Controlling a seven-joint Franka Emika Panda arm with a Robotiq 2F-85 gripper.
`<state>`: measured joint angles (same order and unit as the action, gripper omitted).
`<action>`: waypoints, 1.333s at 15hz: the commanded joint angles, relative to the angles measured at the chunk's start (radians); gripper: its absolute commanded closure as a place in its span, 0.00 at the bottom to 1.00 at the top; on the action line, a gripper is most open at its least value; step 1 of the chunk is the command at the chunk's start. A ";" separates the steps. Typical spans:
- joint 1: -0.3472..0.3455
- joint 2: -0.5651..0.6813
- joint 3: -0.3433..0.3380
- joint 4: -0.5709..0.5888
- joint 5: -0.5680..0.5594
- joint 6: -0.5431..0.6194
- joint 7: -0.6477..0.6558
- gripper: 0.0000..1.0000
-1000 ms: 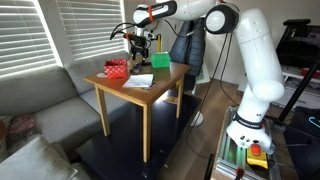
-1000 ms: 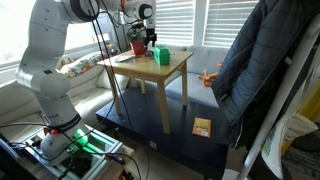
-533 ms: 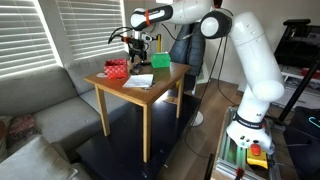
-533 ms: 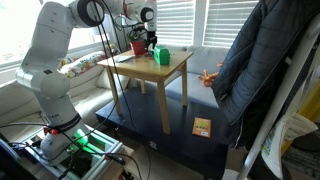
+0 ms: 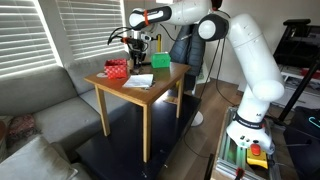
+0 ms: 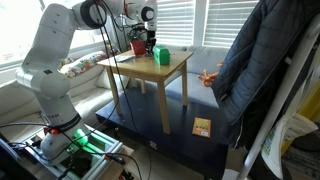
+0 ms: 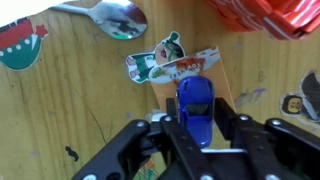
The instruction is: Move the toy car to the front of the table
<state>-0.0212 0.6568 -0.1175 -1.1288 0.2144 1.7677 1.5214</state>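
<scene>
The fingers (image 7: 243, 140) were closing on the toy car (image 7: 195, 105), one dark pad on each side of its blue body, with its nose pointing away from the wrist. Whether its wheels touched what was beneath or hung just above it could not be told. Under the car lay an orange-tan printed card. Just beyond the car's nose was a cartoon sticker (image 7: 170, 62), and farther off, toward the upper edge of the wrist view, a metal spoon (image 7: 115, 18). The ridged edge of a red container (image 7: 265, 15) showed in the upper right corner.

In both exterior views the white arm (image 5: 250, 60) (image 6: 45, 60) reached across to the window side of the worktop (image 5: 160, 86) (image 6: 150, 68), its wrist pointed down beside the red container (image 5: 118, 68) (image 6: 138, 45). A green box (image 5: 160, 62) (image 6: 160, 55) stood near it, and a white sheet of paper (image 5: 140, 80) lay closer to the middle. The car itself was too small to pick out there.
</scene>
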 commanded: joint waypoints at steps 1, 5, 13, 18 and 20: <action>-0.004 0.034 0.007 0.068 -0.029 -0.047 0.021 0.74; -0.003 0.024 0.008 0.068 -0.031 -0.048 0.019 0.90; 0.005 -0.094 -0.001 -0.038 -0.009 -0.063 0.007 0.90; 0.012 -0.192 -0.007 -0.154 -0.011 -0.045 0.023 0.90; 0.018 -0.253 -0.007 -0.240 -0.014 -0.018 0.022 0.90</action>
<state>-0.0202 0.5231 -0.1192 -1.2064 0.2038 1.7103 1.5243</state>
